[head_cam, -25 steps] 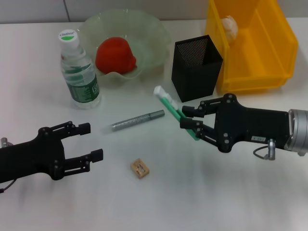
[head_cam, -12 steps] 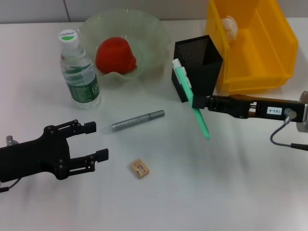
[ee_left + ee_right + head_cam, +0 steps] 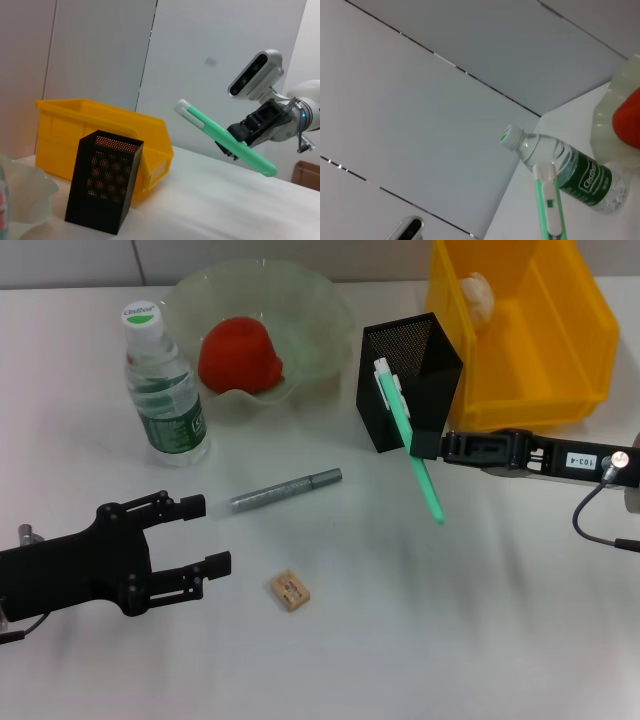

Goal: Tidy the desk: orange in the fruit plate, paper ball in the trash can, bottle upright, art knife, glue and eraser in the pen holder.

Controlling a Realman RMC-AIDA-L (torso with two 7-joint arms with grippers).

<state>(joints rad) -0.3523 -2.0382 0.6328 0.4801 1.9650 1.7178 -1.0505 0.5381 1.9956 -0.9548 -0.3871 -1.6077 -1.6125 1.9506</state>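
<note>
**Art knife held aloft beside the pen holder**

The right gripper (image 3: 418,447) clamps the green art knife (image 3: 408,436) at mid-length, tilted, just in front of the black mesh pen holder (image 3: 408,378). The knife looks light, rigid and smooth-sided; a mid-body grasp probably limits swing. The left gripper (image 3: 200,537) hovers open and empty near the eraser (image 3: 290,590).

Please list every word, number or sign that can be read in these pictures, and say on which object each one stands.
"103-4": white tag on the right gripper, which holds the green art knife.
Bottle: "C'estbon" on the green label; print on the white cap is too blurred to read.
Eraser: marks on its top are too small to read.
No other text shows.
</note>
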